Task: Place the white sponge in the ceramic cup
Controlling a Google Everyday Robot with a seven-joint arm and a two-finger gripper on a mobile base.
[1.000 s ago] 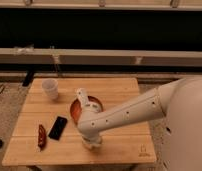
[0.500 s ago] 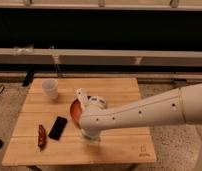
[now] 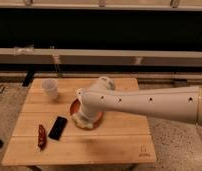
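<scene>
The ceramic cup (image 3: 50, 89) is small and white and stands upright at the far left of the wooden table (image 3: 104, 150). My white arm reaches in from the right. Its gripper (image 3: 83, 119) points down over the front part of the orange-red bowl (image 3: 74, 107), right of the cup and well apart from it. The white sponge does not show as a separate thing; the wrist and gripper hide whatever is under them.
A black phone (image 3: 57, 127) lies left of the bowl, toward the table's front. A slim red-brown item (image 3: 41, 136) lies left of the phone. A long low rail (image 3: 119, 56) runs behind the table.
The gripper has moved from near the table's front middle back and to the left, and is now over the bowl. The arm has swung higher across the right side. The cup, phone and red-brown item have not moved.
</scene>
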